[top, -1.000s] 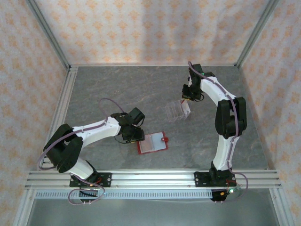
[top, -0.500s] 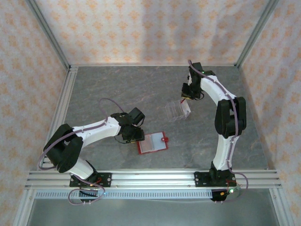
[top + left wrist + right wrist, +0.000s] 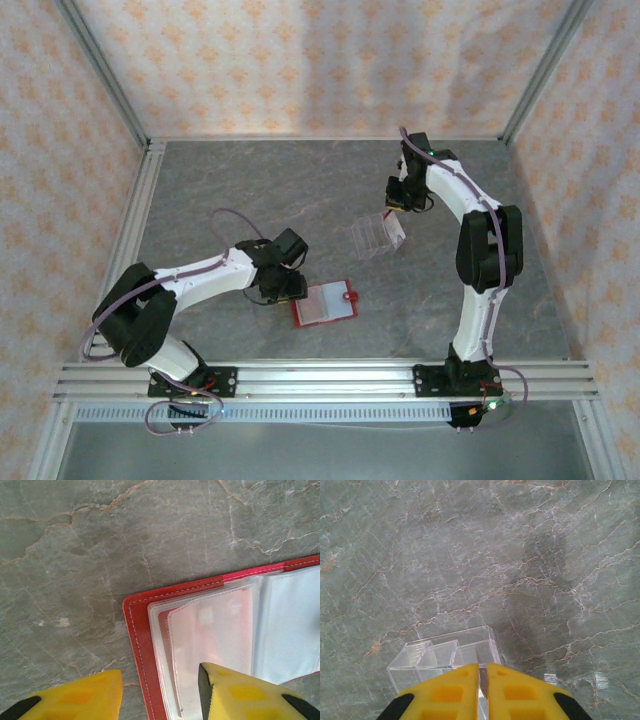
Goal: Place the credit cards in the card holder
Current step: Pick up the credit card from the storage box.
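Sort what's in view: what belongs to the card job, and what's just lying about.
Job:
- wallet, lying open
- card, pinched in the right gripper
- left gripper, open over the wallet's edge

Lying about:
- clear rack, by the right gripper

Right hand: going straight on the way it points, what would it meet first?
Probably the clear slotted plastic rack, just beyond the thin pale card pinched in the right hand.
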